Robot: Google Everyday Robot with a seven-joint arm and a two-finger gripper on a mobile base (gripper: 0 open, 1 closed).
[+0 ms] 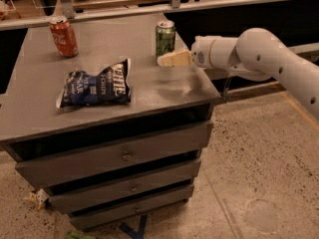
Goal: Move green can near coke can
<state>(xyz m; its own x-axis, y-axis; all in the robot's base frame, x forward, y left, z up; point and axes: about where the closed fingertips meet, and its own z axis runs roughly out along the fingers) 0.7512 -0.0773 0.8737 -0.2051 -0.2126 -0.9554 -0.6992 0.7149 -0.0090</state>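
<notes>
The green can (pixel 165 38) stands upright near the back right of the grey cabinet top (pixel 164 91). The coke can (pixel 64 36), red with a silver top, stands upright at the back left, far from the green can. My gripper (pixel 165 60) reaches in from the right on a white arm (pixel 259 54). It sits just in front of the green can, about halfway up its height, pointing left. It holds nothing that I can see.
A dark blue chip bag (pixel 95 83) lies flat between the two cans, nearer the front. The cabinet has three drawers (pixel 124 156) below. A rail and shelf (pixel 174 4) run behind the cabinet. Speckled floor lies to the right.
</notes>
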